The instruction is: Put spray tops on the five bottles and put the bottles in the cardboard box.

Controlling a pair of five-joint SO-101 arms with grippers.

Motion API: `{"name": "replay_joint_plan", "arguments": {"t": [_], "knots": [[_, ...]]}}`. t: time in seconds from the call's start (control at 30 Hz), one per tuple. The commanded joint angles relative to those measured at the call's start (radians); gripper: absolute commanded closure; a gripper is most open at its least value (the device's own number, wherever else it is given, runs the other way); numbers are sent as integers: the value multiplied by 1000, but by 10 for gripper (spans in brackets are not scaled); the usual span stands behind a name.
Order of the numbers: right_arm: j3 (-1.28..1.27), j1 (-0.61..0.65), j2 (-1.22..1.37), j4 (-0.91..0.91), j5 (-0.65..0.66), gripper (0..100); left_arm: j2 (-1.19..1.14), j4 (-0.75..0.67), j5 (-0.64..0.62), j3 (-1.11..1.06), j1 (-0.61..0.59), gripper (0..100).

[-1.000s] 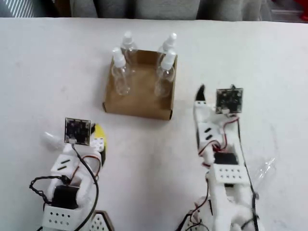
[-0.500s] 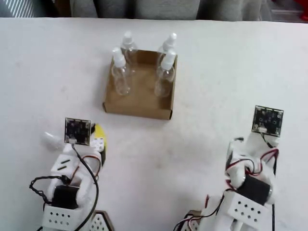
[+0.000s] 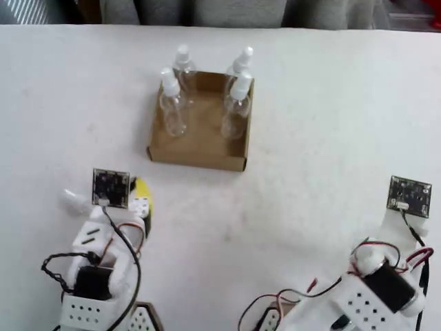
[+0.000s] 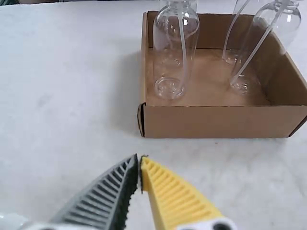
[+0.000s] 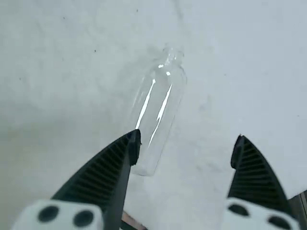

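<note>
A cardboard box [image 3: 196, 157] stands at the table's middle, with several clear bottles [image 3: 172, 103] upright inside, each with a white spray top. The left wrist view shows the box [image 4: 216, 122] and the bottles [image 4: 175, 43] just beyond my left gripper [image 4: 139, 161], which is shut and empty, its grey and yellow jaws pressed together. One clear bottle [image 5: 156, 120] without a top lies on its side on the table. My right gripper [image 5: 187, 141] hangs open above it, one jaw over the bottle's base end. A white spray top [image 3: 69, 200] appears to lie beside my left arm [image 3: 103, 234].
My right arm [image 3: 386, 289] is folded back at the table's front right corner, and the left arm sits at the front left. White tabletop stretches between the arms and around the box. Chairs stand beyond the far edge.
My right arm has swung away from beside the box, back and to the right, to the front right corner over the lying bottle. The left arm has not moved.
</note>
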State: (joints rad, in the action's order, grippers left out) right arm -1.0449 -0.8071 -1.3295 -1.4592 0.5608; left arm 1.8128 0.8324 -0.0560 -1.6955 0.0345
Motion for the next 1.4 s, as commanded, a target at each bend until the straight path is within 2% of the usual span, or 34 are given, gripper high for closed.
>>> {"name": "replay_joint_plan", "arguments": {"t": [0.0,0.17,0.3,0.47,0.57,0.77,1.07,1.2,1.37], "knots": [[114,-36,205,-8,12,731,13,9,11,2,-7,974],[338,-33,565,-137,-41,731,13,9,11,2,-7,974],[526,-35,791,-182,-212,732,13,9,11,2,-5,973],[586,-30,974,-173,-362,733,13,9,11,2,-2,973],[585,-28,1007,-130,-416,733,13,9,11,2,-2,973],[577,-27,1017,18,-603,733,13,9,11,2,-2,973],[388,90,1009,209,-617,734,13,9,11,2,-2,973],[344,88,1017,335,-697,734,13,9,11,2,-4,973],[273,94,1018,392,-698,734,13,9,11,2,-5,973]]}}
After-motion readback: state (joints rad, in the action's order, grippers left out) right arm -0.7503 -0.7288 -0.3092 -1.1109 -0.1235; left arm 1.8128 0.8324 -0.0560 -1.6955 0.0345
